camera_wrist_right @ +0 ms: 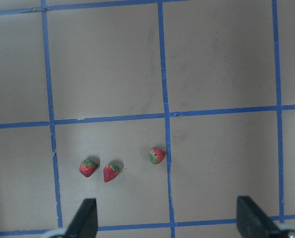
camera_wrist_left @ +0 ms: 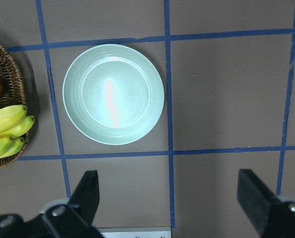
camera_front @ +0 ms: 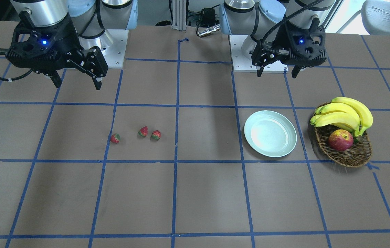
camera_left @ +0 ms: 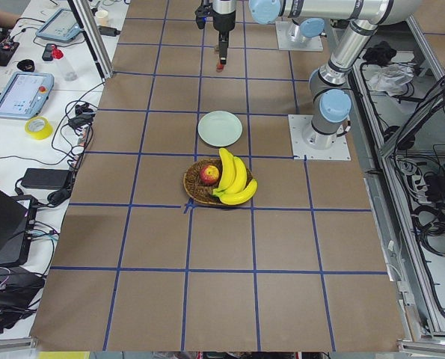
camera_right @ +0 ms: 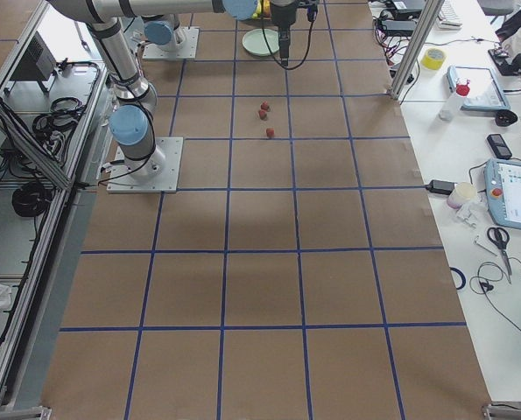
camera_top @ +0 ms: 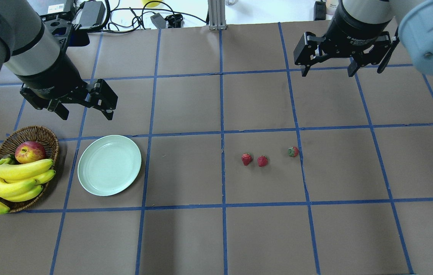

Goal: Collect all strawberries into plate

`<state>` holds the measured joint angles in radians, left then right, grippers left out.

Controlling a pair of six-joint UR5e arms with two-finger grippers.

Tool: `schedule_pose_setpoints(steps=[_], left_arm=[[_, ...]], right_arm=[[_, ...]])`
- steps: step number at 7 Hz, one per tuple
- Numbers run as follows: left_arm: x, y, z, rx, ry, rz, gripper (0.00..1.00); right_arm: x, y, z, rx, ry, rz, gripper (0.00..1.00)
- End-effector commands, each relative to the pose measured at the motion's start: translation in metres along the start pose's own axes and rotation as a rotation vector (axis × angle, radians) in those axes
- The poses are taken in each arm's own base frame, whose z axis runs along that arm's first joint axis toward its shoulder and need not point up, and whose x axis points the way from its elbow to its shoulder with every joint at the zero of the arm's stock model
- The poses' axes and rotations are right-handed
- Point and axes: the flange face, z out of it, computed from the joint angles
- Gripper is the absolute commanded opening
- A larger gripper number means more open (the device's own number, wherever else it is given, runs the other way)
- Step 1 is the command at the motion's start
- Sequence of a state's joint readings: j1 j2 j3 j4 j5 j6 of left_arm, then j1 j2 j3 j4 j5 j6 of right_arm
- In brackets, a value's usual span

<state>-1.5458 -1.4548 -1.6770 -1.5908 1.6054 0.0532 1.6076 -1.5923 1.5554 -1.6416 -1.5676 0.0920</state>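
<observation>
1. Caught at the very first step: nothing yet collected, no berry in the plate [camera_top: 109, 166], no grasp under way.
2. Seen hanging high above the worktop [camera_top: 185, 236]: the right gripper [camera_top: 328, 72], spread wide and holding nothing.
3. Same for the left gripper [camera_top: 86, 114]: fully parted, empty, raised clear of everything beneath.
4. Lying loose on the worktop below and ahead of the right gripper: the three strawberries [camera_wrist_right: 110, 172]. Two close together, off toward the left gripper's side. The third berry [camera_wrist_right: 157, 155] apart from them, almost on the right gripper's midline and just beside a blue tape line [camera_wrist_right: 162, 59].
5. Below and just ahead of the left gripper: the plate, bare, well apart from the right gripper and from every berry.
6. Beyond the plate, on the side away from the right gripper: a wicker basket [camera_top: 36, 131] with bananas [camera_top: 17, 175] and an apple [camera_top: 30, 151] (no part of this job).
7. Judged next: lowering the right gripper straight down over the third berry, the best centred of the three, then closing gently around it.
8. Worth minding: tiny, rounded fruit, likely to roll or slip out under a hasty pinch. Also a long carry afterwards, across to the left gripper's side, to reach the plate.
</observation>
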Motion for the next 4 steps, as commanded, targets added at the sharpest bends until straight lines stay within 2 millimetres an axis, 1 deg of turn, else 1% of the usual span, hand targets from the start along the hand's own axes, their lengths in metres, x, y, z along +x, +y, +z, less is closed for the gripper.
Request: schedule_pose_setpoints(steps=[1,4], left_arm=[[-0.001,-0.009,0.012,-0.007,0.001,0.000,1.00],[-0.011,-0.012,0.012,0.002,-0.001,-0.021,1.00]], right_arm=[[0.000,0.001,0.000,-0.003,0.000,0.002,1.00],[0.000,0.001,0.001,-0.006,0.002,0.002,1.00]])
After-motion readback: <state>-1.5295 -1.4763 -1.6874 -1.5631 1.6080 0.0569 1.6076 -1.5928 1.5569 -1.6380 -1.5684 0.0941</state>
